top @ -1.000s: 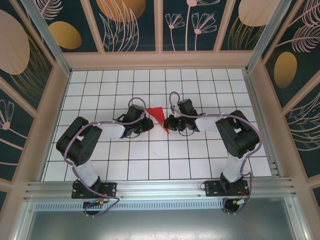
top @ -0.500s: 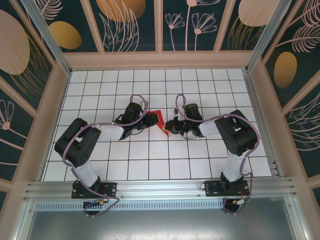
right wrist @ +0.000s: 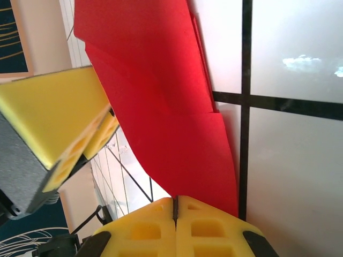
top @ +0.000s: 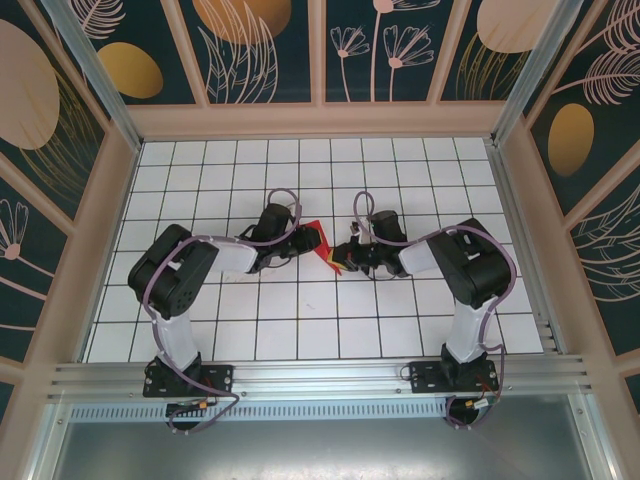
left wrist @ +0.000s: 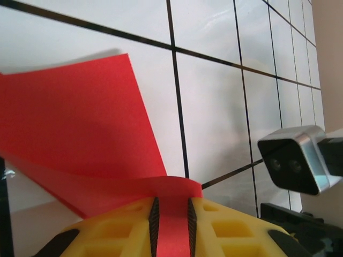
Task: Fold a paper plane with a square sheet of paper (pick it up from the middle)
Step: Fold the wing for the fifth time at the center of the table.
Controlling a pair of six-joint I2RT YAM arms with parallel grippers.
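Observation:
The square sheet of paper (top: 318, 238) is a creased red shape at the table's middle, between both grippers. My left gripper (top: 303, 241) is at its left side. In the left wrist view a raised flap of the paper (left wrist: 80, 123) curves up and runs between the pads of the left gripper (left wrist: 171, 199), whose jaws stand a narrow gap apart, not closed on it. My right gripper (top: 343, 258) is shut. In the right wrist view the right gripper (right wrist: 175, 199) rests its closed tips on the narrow end of the paper (right wrist: 161, 107). The left gripper's yellow fingers (right wrist: 59, 128) show behind.
The white gridded table (top: 300, 330) is walled by wooden frames on three sides, with a metal rail (top: 320, 375) along the near edge. The right wrist camera (left wrist: 295, 158) sits close to the paper's right. Both arms reach inward, their elbows over the table's sides.
The paper lay flat as a triangle. The left gripper has since moved right and farther back, raising the paper's left part into a standing flap. The right gripper stays at the paper's tip.

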